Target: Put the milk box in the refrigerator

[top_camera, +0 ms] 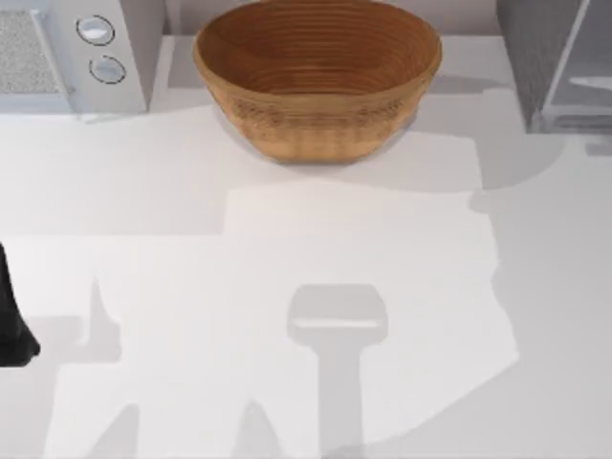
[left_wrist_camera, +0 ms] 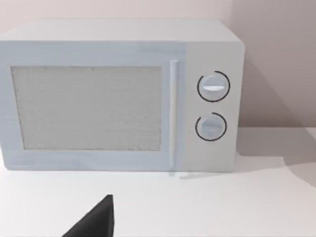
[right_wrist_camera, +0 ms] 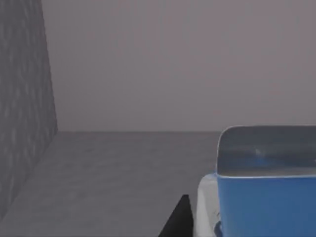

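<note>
Milk box (right_wrist_camera: pixel 266 197): seen in the right wrist view, blue top close under that camera, a white face showing low beside it.
Top view, refrigerator (top_camera: pixel 555 62): stood at the table's far right corner, speckled grey side and pale front panel.
Top view, woven bowl (top_camera: pixel 317 72): sat at the far middle of the table (top_camera: pixel 287 287), nothing in it.
Top view, white appliance (top_camera: pixel 72 53): occupied the far left corner, two round knobs facing the table.
Top view, left arm (top_camera: pixel 11 320): a dark part sat at the left edge, well apart from the refrigerator, apparently parked.
Left wrist view, white appliance (left_wrist_camera: pixel 118 94): door shut, so its inside was hidden; one dark fingertip (left_wrist_camera: pixel 96 219) of the left gripper showed, and I cannot tell whether those jaws were apart.
Right wrist view, refrigerator (right_wrist_camera: pixel 22 98): its speckled wall ran along one side, with a grey floor and back wall beyond, so the carton appeared to be inside or at the mouth of the compartment.
Right wrist view, right gripper: one dark fingertip (right_wrist_camera: pixel 178 219) showed just beside the carton; whether the jaws were clamped on it I cannot tell.
Key relation: the carton sat right at the right gripper, upright, with the compartment's depth ahead of it; the right arm was much the nearer.
Judgement: the task looked near its end, with setting down and release likely left.
</note>
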You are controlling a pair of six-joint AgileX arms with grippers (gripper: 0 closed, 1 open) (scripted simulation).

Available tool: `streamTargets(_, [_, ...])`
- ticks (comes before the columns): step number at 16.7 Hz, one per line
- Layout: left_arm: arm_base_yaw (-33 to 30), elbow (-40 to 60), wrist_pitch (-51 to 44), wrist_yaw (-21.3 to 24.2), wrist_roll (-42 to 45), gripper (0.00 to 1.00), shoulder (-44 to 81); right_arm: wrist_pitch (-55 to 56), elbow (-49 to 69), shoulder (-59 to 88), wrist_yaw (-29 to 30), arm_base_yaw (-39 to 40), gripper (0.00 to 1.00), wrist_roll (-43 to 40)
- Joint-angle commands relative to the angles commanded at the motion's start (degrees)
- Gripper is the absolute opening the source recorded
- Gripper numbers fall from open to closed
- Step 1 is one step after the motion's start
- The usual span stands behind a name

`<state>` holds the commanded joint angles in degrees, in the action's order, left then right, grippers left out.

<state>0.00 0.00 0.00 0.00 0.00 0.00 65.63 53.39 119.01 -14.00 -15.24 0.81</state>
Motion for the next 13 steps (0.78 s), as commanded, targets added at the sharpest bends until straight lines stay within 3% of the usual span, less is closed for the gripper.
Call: streamTargets(13, [0.0, 0.0, 0.0, 0.0, 0.0, 1.0, 0.0, 1.9, 5.1, 6.7, -0.4, -0.3, 0.0, 0.0])
